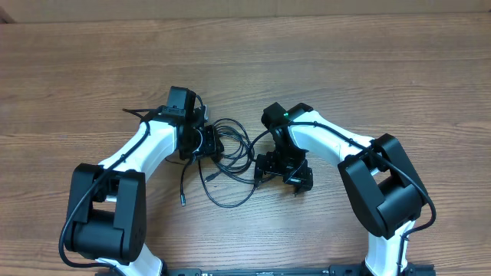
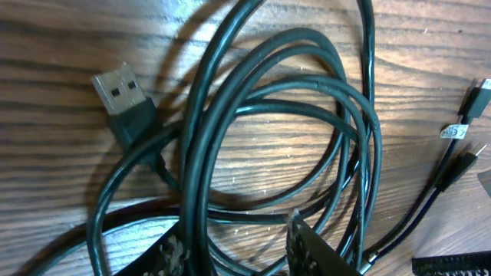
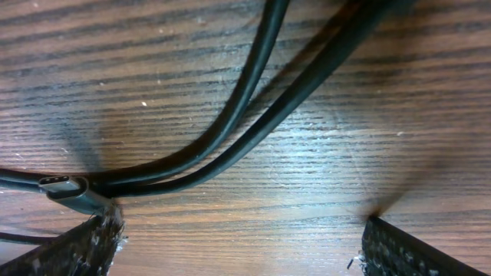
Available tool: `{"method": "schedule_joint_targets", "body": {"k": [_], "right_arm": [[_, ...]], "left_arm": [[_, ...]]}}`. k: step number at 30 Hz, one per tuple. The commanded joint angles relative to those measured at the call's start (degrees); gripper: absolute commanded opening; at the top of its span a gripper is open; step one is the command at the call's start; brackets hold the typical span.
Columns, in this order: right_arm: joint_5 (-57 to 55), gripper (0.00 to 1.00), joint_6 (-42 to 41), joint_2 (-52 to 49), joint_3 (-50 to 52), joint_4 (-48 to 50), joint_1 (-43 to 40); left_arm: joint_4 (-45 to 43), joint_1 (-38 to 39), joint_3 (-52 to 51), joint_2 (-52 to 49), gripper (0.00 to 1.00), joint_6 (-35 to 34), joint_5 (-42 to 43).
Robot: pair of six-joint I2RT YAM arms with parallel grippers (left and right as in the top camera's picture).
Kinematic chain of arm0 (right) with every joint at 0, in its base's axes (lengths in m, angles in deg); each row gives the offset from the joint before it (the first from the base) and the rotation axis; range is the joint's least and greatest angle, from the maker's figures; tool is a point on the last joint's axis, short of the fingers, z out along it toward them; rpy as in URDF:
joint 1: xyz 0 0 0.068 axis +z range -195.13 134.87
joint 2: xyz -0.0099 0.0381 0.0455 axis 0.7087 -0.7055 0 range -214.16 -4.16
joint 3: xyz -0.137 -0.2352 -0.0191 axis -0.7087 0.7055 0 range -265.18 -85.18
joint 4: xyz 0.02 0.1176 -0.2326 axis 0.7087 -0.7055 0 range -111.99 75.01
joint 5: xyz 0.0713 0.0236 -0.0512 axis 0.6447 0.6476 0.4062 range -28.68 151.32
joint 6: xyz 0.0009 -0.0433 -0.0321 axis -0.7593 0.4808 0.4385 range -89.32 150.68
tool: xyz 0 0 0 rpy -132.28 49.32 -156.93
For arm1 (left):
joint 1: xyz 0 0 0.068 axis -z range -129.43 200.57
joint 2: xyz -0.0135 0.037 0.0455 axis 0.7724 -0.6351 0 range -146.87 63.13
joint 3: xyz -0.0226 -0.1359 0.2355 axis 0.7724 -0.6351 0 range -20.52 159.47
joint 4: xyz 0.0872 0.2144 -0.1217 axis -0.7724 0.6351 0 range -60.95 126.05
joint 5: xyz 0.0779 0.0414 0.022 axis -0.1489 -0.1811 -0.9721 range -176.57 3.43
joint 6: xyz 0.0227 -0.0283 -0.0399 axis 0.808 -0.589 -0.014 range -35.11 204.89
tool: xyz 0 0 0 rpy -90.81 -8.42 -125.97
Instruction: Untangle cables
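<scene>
Cables (image 2: 198,184) lie in one black tangle at the middle of the wooden table (image 1: 245,54), between your two grippers. You cannot count the cords in the knot, but you can count their ends.

The left wrist view gives you three ends: one flat wide plug (image 2: 119,92) at the upper left and two small plugs (image 2: 477,98) at the right edge, with a white label (image 2: 454,132) between those two. The right wrist view adds a fourth end that the others hide: a slim oval plug (image 3: 73,192) at the lower left, with two strands sweeping down to it from the upper right. Only the overhead view shows you the whole heap and both arms at once.

The left arm (image 1: 146,146) rises from the lower left and the right arm (image 1: 330,134) from the lower right. Both bend inward, with their wrists over the tangle.

Your left gripper (image 2: 239,254) stands partly apart and low over the coil. Strands run between its fingertips (image 2: 170,257) without being pinched. Your right gripper (image 3: 245,249) is spread wide and holds nothing, its left fingertip (image 3: 88,245) just beside the oval plug.
</scene>
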Motion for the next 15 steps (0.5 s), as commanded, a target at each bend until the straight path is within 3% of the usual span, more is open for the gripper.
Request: {"method": "schedule_joint_targets", "body": {"k": [1, 6, 12, 15], "right_arm": [[0.2, 1.0, 2.3, -3.3, 1.9, 4.2, 0.4], [0.2, 1.0, 2.3, -3.3, 1.9, 4.2, 0.4], [0.2, 1.0, 2.3, -3.3, 1.9, 4.2, 0.4], [0.2, 1.0, 2.3, -3.3, 1.9, 4.2, 0.4]], "left_arm": [[0.2, 1.1, 0.9, -0.7, 0.34, 1.3, 2.6], [0.1, 1.5, 0.9, -0.7, 0.35, 1.3, 5.7], [3.6, -0.2, 5.3, -0.7, 0.08, 1.3, 14.5], [7.3, -0.5, 9.5, -0.7, 0.05, 1.3, 15.6]]}}
